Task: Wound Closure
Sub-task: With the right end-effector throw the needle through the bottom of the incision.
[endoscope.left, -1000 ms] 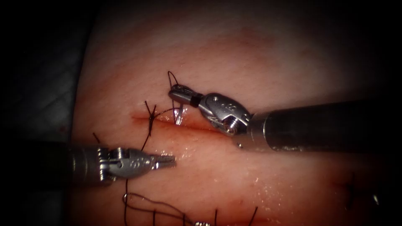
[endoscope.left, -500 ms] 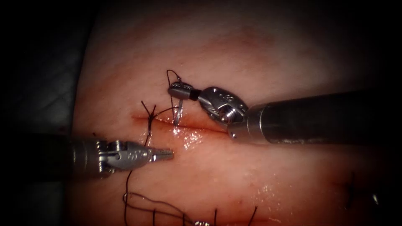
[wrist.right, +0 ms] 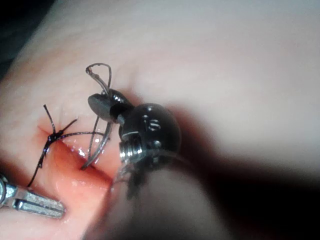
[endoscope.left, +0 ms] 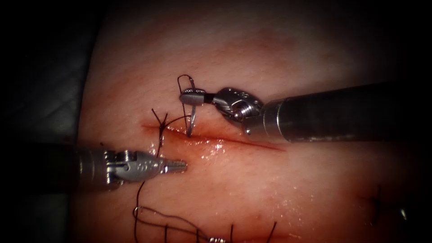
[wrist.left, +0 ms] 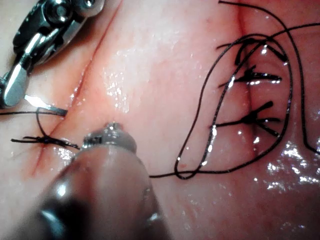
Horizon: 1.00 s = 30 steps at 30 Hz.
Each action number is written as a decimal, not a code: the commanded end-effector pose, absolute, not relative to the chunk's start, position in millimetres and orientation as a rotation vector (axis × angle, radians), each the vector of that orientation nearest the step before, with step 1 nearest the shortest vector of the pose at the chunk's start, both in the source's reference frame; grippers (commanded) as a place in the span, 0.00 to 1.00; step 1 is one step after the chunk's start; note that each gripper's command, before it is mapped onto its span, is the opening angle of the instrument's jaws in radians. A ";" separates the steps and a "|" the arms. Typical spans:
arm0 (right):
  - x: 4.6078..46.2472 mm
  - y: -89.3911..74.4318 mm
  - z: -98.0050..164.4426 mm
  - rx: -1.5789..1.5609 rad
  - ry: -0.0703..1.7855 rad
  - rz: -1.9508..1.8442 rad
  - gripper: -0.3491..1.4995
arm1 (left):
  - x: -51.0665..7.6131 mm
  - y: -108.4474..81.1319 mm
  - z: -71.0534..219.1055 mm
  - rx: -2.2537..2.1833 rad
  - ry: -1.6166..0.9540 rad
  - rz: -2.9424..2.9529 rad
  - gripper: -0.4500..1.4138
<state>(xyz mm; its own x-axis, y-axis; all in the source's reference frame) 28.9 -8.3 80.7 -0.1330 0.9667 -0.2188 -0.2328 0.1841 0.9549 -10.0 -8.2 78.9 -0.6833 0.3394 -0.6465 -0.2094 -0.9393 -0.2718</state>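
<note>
My right tool [endoscope.left: 191, 96] is shut on the curved needle [endoscope.left: 192, 114] close to its tail end. The needle stands nearly upright, its tip down at the far edge of the cut [endoscope.left: 234, 140]; I cannot tell whether it is in the tissue [endoscope.left: 270, 189]. Thread [endoscope.left: 181, 78] loops off the tail above the jaws. A knotted stitch [endoscope.left: 161, 127] sits at the cut's left end. My left tool [endoscope.left: 179, 166] is shut on nothing, just below the cut. The right wrist view has the right tool [wrist.right: 101, 106], needle [wrist.right: 96, 147] and knot [wrist.right: 52, 136].
Loose thread [endoscope.left: 155, 216] curls over the tissue below the left tool. Several finished stitches [wrist.left: 252, 95] lie along another closed cut, ringed by a thread loop [wrist.left: 200, 150]. Red fluid [endoscope.left: 204, 148] wets the cut. Dark cloth [endoscope.left: 40, 90] borders the tissue on the left.
The right tool lifted and turned, raising the needle more upright with its tip at the cut. The left tool moved up a little towards the cut, then stayed still.
</note>
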 end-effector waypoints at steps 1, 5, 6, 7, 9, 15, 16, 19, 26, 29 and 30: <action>29.9 -8.3 81.2 0.841 1.246 1.267 0.00 | -10.5 -8.4 79.5 -1.061 -0.254 2.624 0.04; 30.2 -9.2 81.2 0.905 1.233 1.294 0.00 | -9.8 -8.6 79.4 -1.065 -0.258 2.627 0.03; 30.3 -9.3 81.2 0.914 1.233 1.301 0.00 | -9.7 -8.6 79.4 -1.067 -0.259 2.628 0.02; 30.3 -9.3 81.2 0.914 1.233 1.301 0.00 | -9.7 -8.6 79.4 -1.067 -0.259 2.628 0.02; 30.4 -9.7 81.1 0.936 1.228 1.313 0.00 | -9.4 -8.6 79.3 -1.069 -0.261 2.630 0.00; 30.8 -10.4 81.0 1.000 1.205 1.360 0.00 | -9.4 -8.7 79.3 -1.066 -0.263 2.632 0.00; 30.8 -10.4 81.0 1.000 1.205 1.360 0.00 | -9.4 -8.7 79.3 -1.066 -0.263 2.632 0.00; 31.0 -11.0 80.7 1.049 1.191 1.380 0.00 | -9.4 -8.7 79.4 -1.066 -0.263 2.632 0.00; 31.5 -12.4 79.7 1.155 1.163 1.414 0.00 | -9.5 -8.6 79.5 -1.063 -0.264 2.634 0.00; 31.6 -13.0 79.3 1.172 1.164 1.416 0.00 | -9.5 -8.6 79.5 -1.059 -0.270 2.638 0.00; 31.6 -13.0 79.3 1.172 1.164 1.416 0.00 | -9.5 -8.6 79.5 -1.059 -0.270 2.638 0.00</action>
